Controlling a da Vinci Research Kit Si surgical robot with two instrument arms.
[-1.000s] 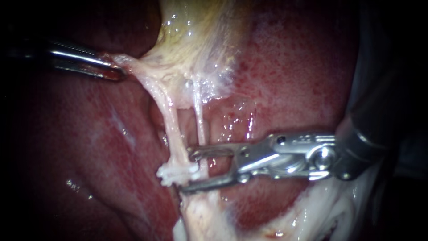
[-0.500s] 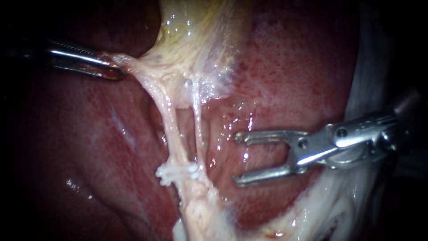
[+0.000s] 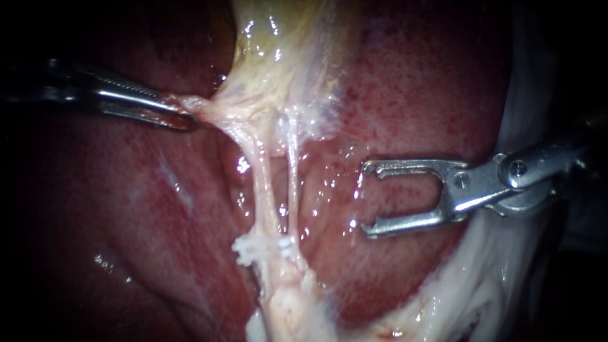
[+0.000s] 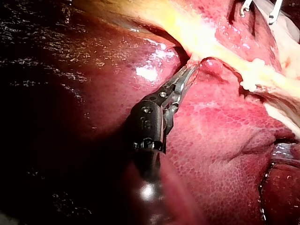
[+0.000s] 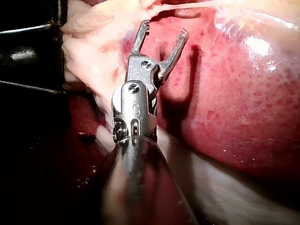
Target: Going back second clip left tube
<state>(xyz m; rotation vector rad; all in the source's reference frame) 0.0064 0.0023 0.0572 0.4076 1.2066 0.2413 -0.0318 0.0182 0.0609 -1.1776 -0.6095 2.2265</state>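
Two pale tubes run down from the yellowish gallbladder: the thicker left tube and the thin right tube. A white clip sits across the lower end of the left tube; the same clip also shows in the left wrist view. My left instrument is shut on the pale tissue at the gallbladder's neck and holds it taut; this grip shows in its wrist view too. My right instrument stands open and empty, well to the right of the tubes; its jaws are wide apart over the liver.
Red liver lies behind and around the tubes. White fatty tissue borders the lower right under the right instrument's shaft. The tips of the right instrument show far ahead of the left one in the left wrist view.
My right instrument has drawn back to the right, its open jaws leaving the tubes near the clip. My left instrument shifted slightly right and down, and the tubes now stand straighter.
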